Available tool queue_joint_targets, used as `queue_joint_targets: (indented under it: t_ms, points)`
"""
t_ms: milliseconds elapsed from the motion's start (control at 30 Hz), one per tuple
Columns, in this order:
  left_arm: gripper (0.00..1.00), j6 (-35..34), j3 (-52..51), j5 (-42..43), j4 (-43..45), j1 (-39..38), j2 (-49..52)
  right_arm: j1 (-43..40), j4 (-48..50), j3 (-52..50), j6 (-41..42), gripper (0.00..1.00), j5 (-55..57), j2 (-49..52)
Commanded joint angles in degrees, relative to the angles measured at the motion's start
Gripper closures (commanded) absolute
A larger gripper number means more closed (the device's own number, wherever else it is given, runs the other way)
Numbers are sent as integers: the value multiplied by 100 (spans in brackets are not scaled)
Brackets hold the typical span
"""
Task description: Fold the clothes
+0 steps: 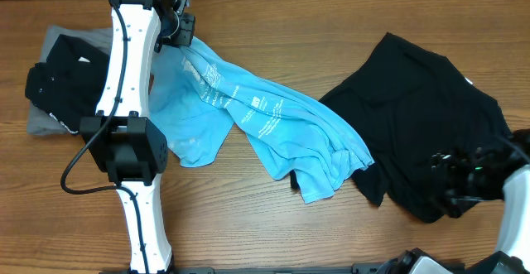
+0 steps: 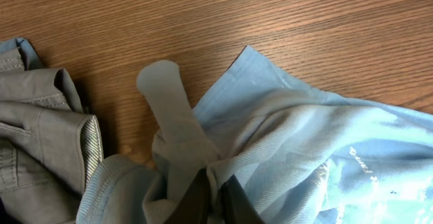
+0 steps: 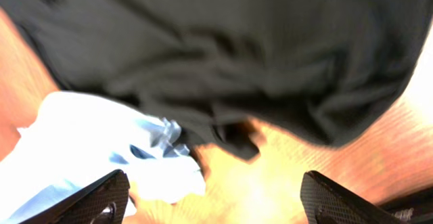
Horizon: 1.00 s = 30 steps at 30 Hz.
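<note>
— Step now?
— Spreading the blue shirt (image 1: 265, 117), crumpled across the tabletop (image 1: 331, 26); left gripper (image 2: 215, 176) jaws pinched shut on its edge.
— Right gripper (image 3: 213, 197)?
— Jaws wide, empty, seemingly by black shirt (image 1: 414, 108); needs the opposite hem.

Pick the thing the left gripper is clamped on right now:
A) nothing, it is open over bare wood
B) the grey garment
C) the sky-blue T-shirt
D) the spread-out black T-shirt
C: in the left wrist view the left gripper is shut on a bunched fold of the sky-blue T-shirt, with the cloth gathered into it.
</note>
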Motion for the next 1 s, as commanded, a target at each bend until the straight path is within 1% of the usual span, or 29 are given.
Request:
queue_joint_targets:
  t_ms: [0,67,133,167,200,300,333,367,400,467,567,600,667,733,800,867,900,933,967]
  points:
    - [93,-11,144,26,-4,-11,-90,767,549,-844,892,15,44,20]
    - [92,-11,144,26,-7,-11,-90,1071,957,-1176,1244,14,50,20]
    - [92,-11,144,26,-7,-11,-90,1335,1547,-1552,1888,14,44,22]
    - [92,-11,144,26,-9,-11,-90,1423,1777,-1676,2033,15,48,24]
    - [92,-11,144,26,-9,-11,-90,1493,1998,-1823,2214,17,50,26]
    - [92,-11,144,26,-9,-11,-90,1541,2339,-2050,2406,21,138,48]
    - [91,-11,144,26,-7,-11,-90,1541,2470,-2135,2468,25,186,57]
    - [91,-11,144,24,-7,-11,-90,1541,2660,-2260,2509,36,201,57]
    - [91,-11,144,24,-4,-11,-90,1541,2758,-2323,2507,43,203,57]
    - [91,-7,144,24,-11,-11,-90,1539,2822,-2417,2415,75,507,57]
    - [90,31,144,22,-9,-11,-90,1366,2625,-2232,2245,94,1075,57]
    - [90,31,144,22,-11,-11,-90,1266,2505,-2133,2245,96,1252,57]
    - [90,31,144,17,-22,-9,-90,938,2221,-1851,2227,96,1672,57]
    - [89,31,144,-9,-35,-7,-90,400,1921,-1436,2140,96,2203,57]
    - [88,28,144,-96,-33,7,-90,-341,1722,-883,1886,96,2828,57]
    - [88,28,144,-140,-33,24,-90,-833,1611,-509,1875,96,3182,57]
    - [87,26,144,-138,-35,42,-90,-1250,1585,-205,1805,96,3366,57]
    - [87,28,144,-140,-35,57,-90,-1526,1587,-7,1766,96,3434,57]
    - [87,28,144,-138,-35,87,-90,-2076,1534,382,1812,96,3316,79]
